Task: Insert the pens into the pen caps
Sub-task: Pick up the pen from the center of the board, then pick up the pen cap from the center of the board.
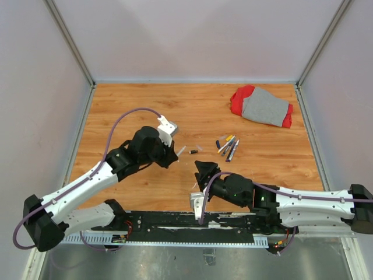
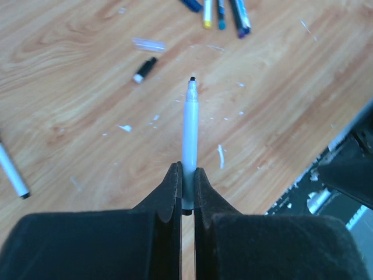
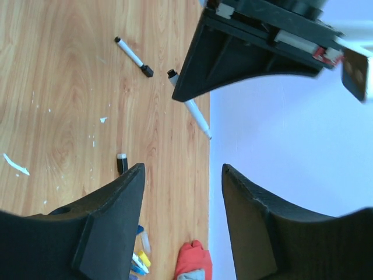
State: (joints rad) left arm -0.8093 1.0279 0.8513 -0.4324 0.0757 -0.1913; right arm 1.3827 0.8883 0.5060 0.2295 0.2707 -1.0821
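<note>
Pinching a pen [image 2: 190, 128] near the back end, the left gripper [image 2: 187, 172] is clamping shut — the right gripper [image 3: 182, 169] is gaping, empty.

Wooden table [image 1: 140, 99], pale grey walls [image 1: 192, 35] on three sides. At far right, crumpled cloth [image 1: 262, 107] (red, with grey on top) lying on the wood. Scattered about the middle, small white flecks [image 2: 221, 156] and one clear scrap [image 2: 148, 44].

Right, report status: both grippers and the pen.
Left gripper shut on a pen, tip pointing out. Right gripper open, empty. Black pen cap lies loose ahead, nothing blocking it.
</note>
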